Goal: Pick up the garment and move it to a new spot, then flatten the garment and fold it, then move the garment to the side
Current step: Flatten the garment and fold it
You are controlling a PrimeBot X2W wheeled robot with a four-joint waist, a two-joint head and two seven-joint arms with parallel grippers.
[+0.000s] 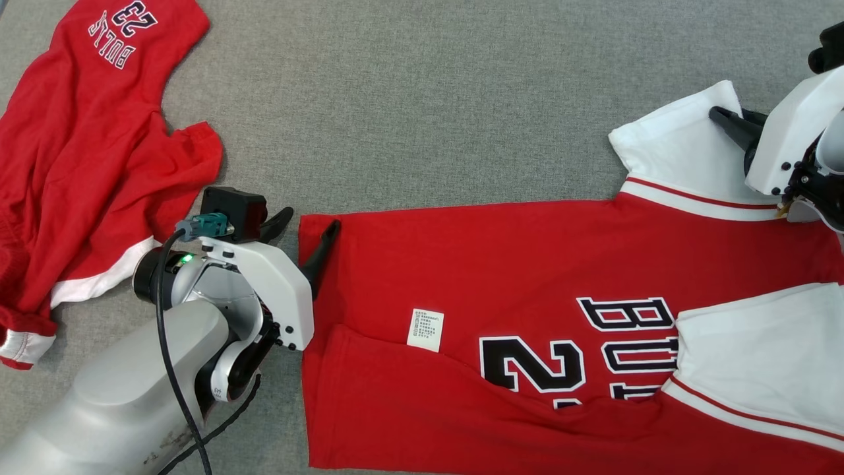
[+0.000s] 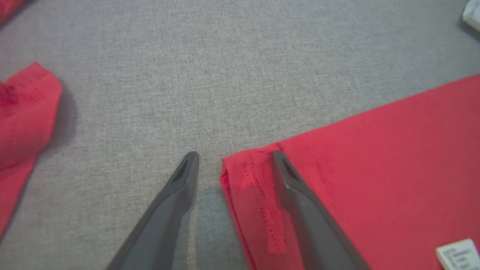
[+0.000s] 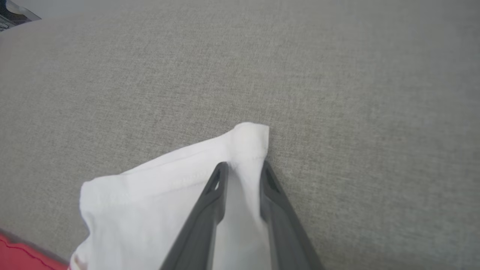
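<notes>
The garment [image 1: 527,277], a red jersey with white sleeves and dark lettering, lies spread flat on the grey cloth surface, a white care label on it. My left gripper [image 1: 311,219] is open at its far-left hem corner; in the left wrist view [image 2: 234,153] one finger rests on the red hem [image 2: 255,180] and the other on bare grey cloth. My right gripper [image 1: 722,115] is at the far white sleeve [image 1: 686,152]. In the right wrist view its fingers [image 3: 243,165] straddle the sleeve corner [image 3: 168,187] with a narrowed gap, white fabric between them.
A second red jersey [image 1: 86,165] lies crumpled at the far left, its edge showing in the left wrist view [image 2: 22,112]. Bare grey surface [image 1: 428,99] stretches between and beyond the two garments.
</notes>
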